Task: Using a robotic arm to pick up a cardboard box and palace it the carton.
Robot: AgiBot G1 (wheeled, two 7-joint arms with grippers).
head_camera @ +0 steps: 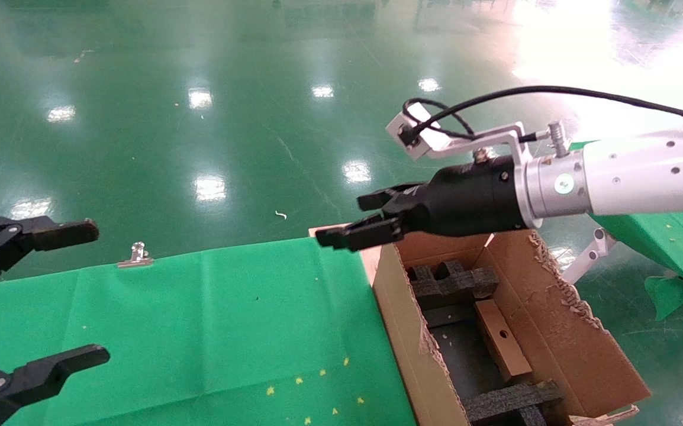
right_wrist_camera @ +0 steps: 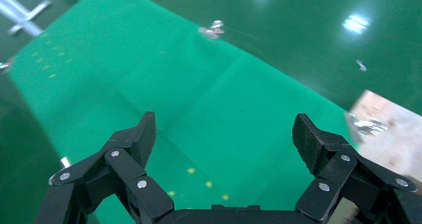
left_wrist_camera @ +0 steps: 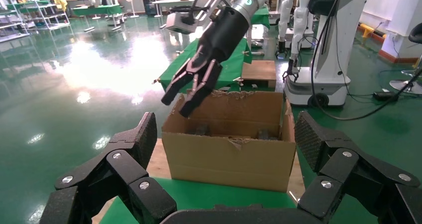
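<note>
Left hand (head_camera: pixel 51 296): sitting at the left edge of the head view, above the green tabletop (head_camera: pixel 211 331); its two black fingers are spread wide apart and holding nothing. In the left wrist view the same hand (left_wrist_camera: pixel 224 149) is facing the carton's long side wall with its fingers parted.

Clip (head_camera: pixel 135 255): a small metal clip is resting on the far edge of the tabletop cloth, well apart from both hands.

Right hand (head_camera: pixel 356 222): the white arm (head_camera: pixel 643 171) is reaching in from the right, and its black hand is hanging over the far left corner of the carton, above the rim. Its fingers are parted and are carrying nothing. The right wrist view is showing this hand (right_wrist_camera: pixel 224 144) spread open over the green cloth.

Carton (head_camera: pixel 560 307): a big brown carton with ragged flaps is standing just beside the right edge of the tabletop, with black foam dividers (head_camera: pixel 451 281) inside.

Cardboard box (head_camera: pixel 502 340): the small flat brown box, with one round hole showing, is lying inside the carton, leaning along the right inner wall between the far and near foam pieces.
</note>
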